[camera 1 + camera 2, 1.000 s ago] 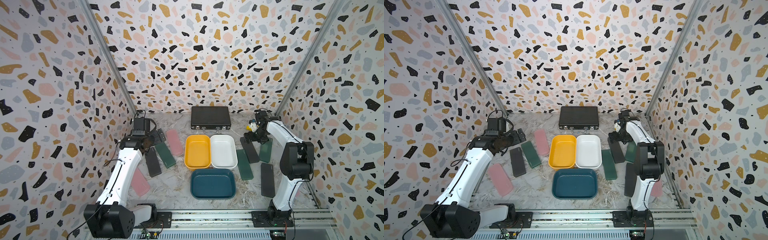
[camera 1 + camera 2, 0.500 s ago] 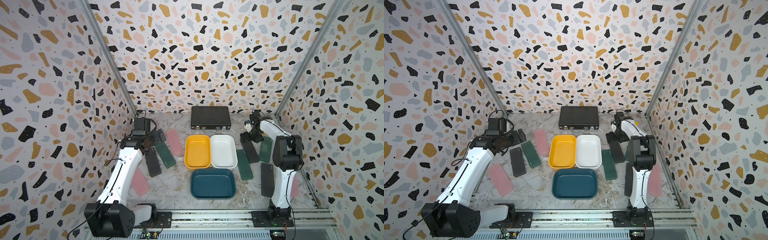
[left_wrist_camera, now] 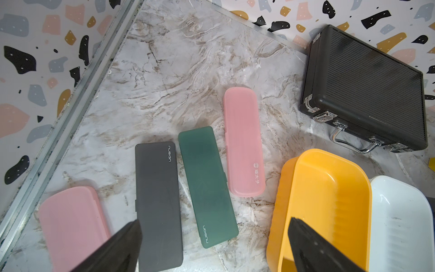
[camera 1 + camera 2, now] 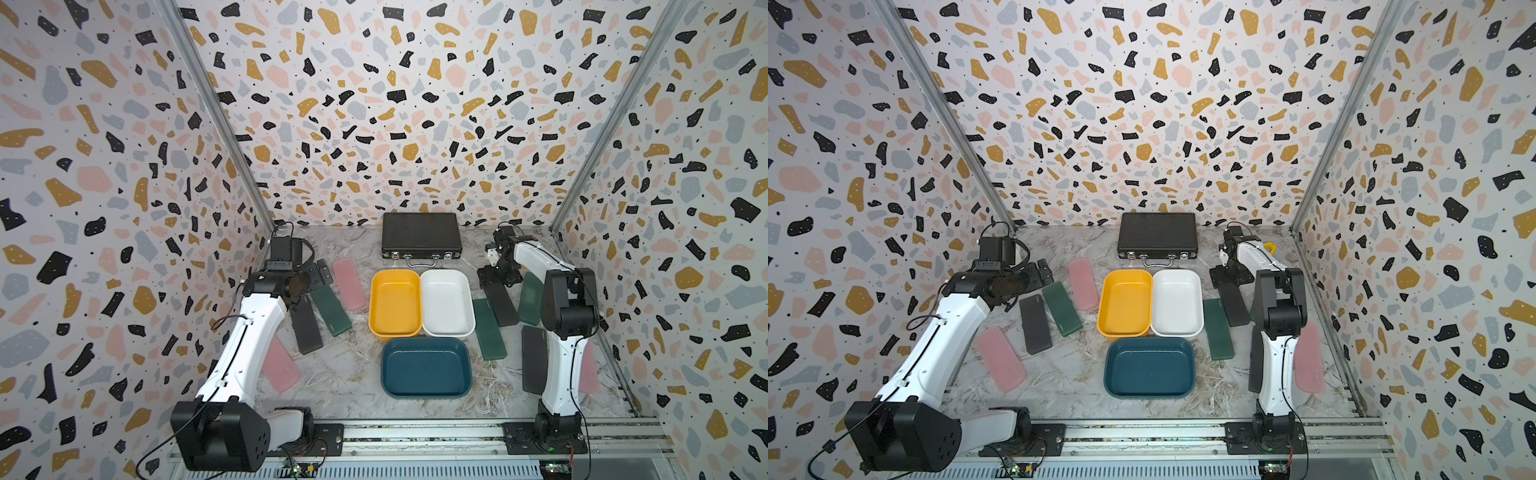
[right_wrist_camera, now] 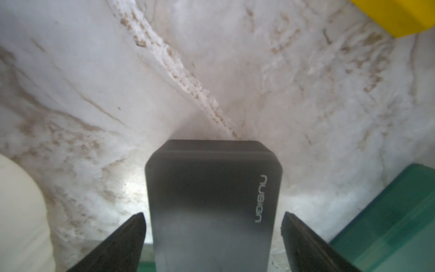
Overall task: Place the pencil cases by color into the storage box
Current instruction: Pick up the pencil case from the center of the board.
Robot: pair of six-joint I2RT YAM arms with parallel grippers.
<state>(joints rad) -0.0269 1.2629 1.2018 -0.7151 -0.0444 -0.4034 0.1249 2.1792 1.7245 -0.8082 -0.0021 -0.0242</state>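
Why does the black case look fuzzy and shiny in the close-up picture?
Right wrist view: the black pencil case sits near the lens, so its near end blurs and shows a pale sheen; glare brightens the table beside it. Left wrist view: the green pencil case looks sharp.

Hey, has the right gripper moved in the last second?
Yes. The right gripper has shifted toward the white tub, now straddling the far end of the black pencil case.
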